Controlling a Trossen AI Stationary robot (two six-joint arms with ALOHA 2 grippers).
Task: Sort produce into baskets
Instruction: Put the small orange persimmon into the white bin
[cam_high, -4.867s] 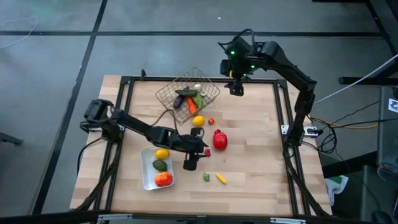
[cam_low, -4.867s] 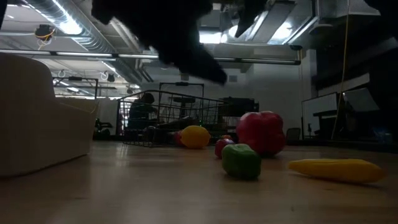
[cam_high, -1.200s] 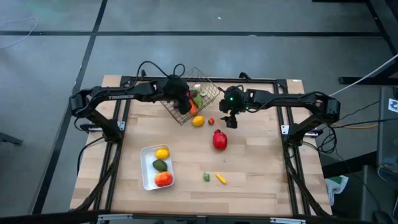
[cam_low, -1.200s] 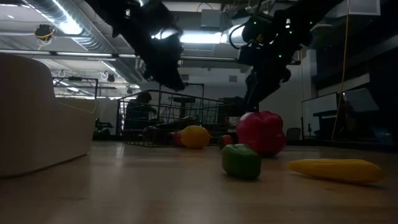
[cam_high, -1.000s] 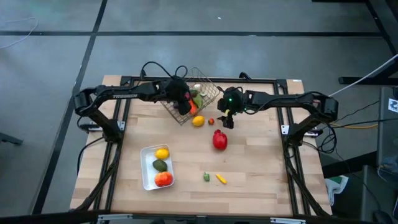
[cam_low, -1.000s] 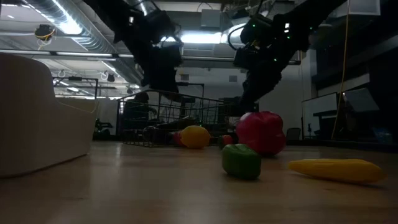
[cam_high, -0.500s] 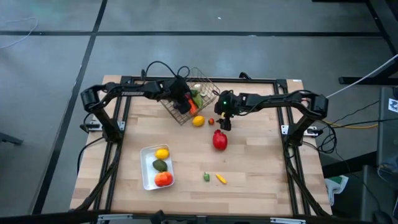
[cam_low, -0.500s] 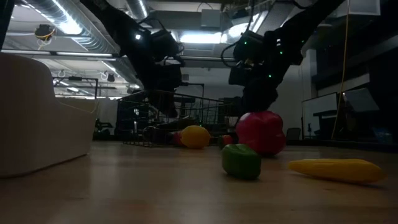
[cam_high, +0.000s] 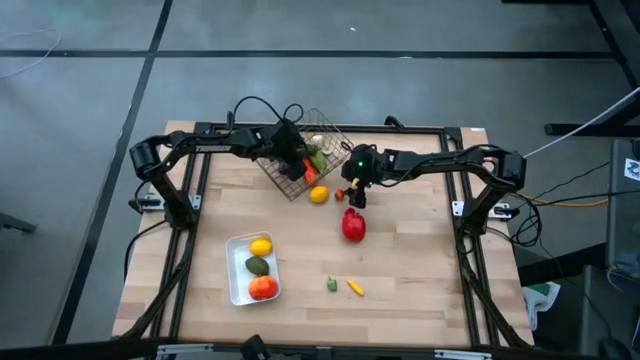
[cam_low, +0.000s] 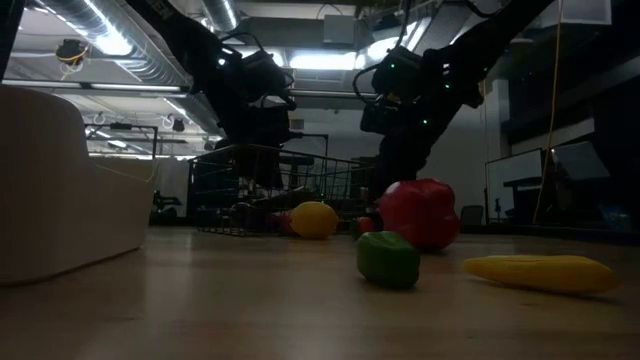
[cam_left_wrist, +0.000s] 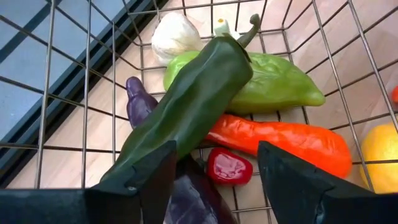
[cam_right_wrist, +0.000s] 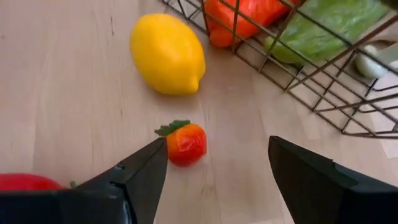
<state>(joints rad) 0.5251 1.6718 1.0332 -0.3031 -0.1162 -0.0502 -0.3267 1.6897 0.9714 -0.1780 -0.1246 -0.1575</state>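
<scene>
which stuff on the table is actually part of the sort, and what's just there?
Part of the job:
- wire basket holding a dark green pepper, orange carrot, garlic
- white tray holding a lemon
- loose lemon, small tomato, red pepper
- left gripper, right gripper, jaws open

Just there:
- black table frame
- cables

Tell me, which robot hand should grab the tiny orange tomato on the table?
Probably the right hand. It hovers open just above the little tomato, which sits between its fingers. The left hand is open over the wire basket, farther away.
</scene>
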